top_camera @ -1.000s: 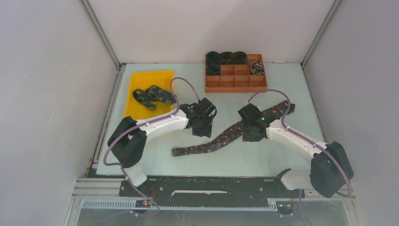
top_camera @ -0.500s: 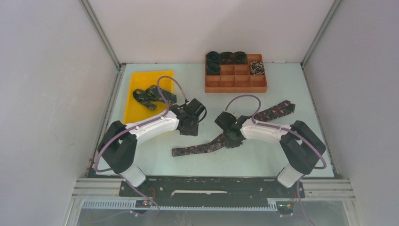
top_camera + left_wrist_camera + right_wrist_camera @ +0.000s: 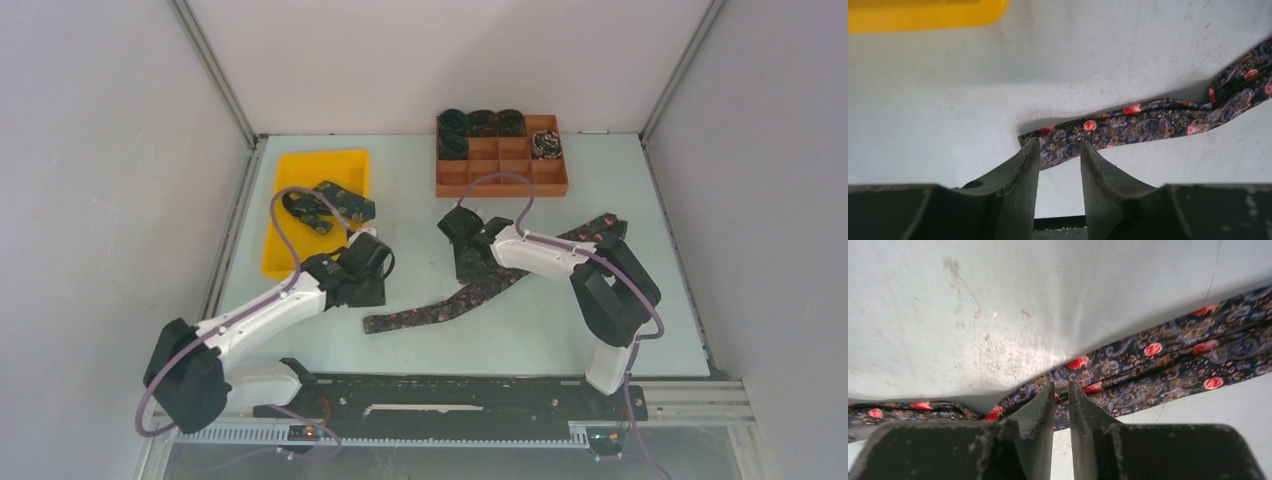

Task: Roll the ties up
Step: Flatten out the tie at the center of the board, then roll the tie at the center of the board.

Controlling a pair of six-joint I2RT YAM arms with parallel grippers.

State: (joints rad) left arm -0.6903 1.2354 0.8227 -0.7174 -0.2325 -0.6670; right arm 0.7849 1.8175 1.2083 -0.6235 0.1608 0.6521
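A long dark tie [image 3: 420,314] with red specks lies stretched slantwise across the table. Its narrow end [image 3: 1048,150] sits just past the tips of my left gripper [image 3: 372,296] [image 3: 1059,147], which is open with nothing between its fingers. My right gripper [image 3: 468,268] [image 3: 1060,387] hovers at the middle of the same tie [image 3: 1173,360]. Its jaws stand a narrow gap apart, with bare table showing between them and no fabric pinched. Another tie [image 3: 322,204] lies crumpled in the yellow tray [image 3: 300,165]. Several rolled ties [image 3: 483,122] fill the far cells of the brown divided box [image 3: 500,177].
The yellow tray [image 3: 923,15] stands at the far left, close behind my left gripper. The brown box is at the back centre. Lilac cables loop over both arms. Grey walls close in the table on the left, right and back.
My left gripper has pulled back toward the near left, to the tie's narrow end. My right gripper has swung left along the tie to its middle, and its jaws have narrowed.
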